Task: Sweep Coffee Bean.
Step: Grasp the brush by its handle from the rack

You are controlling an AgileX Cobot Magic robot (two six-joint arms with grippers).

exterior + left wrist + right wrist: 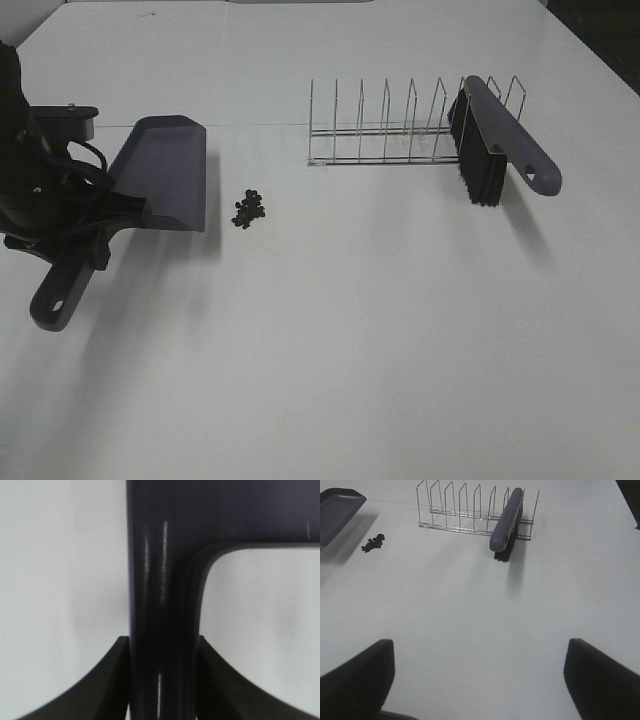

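Note:
A small cluster of dark coffee beans (249, 208) lies on the white table, and also shows in the right wrist view (373, 542). My left gripper (88, 232) is shut on the handle (160, 605) of the grey dustpan (165, 172). The pan's open edge faces the beans, a short gap to their left. The grey brush (495, 140) with black bristles stands in the wire rack (385, 135) at the back right, and shows in the right wrist view (506, 522). My right gripper (480, 680) is open and empty, well short of the brush; it is out of the high view.
The wire rack (465, 510) has several empty slots left of the brush. The white table (350, 350) fills the view, with a dark edge at the far right corner (600, 40).

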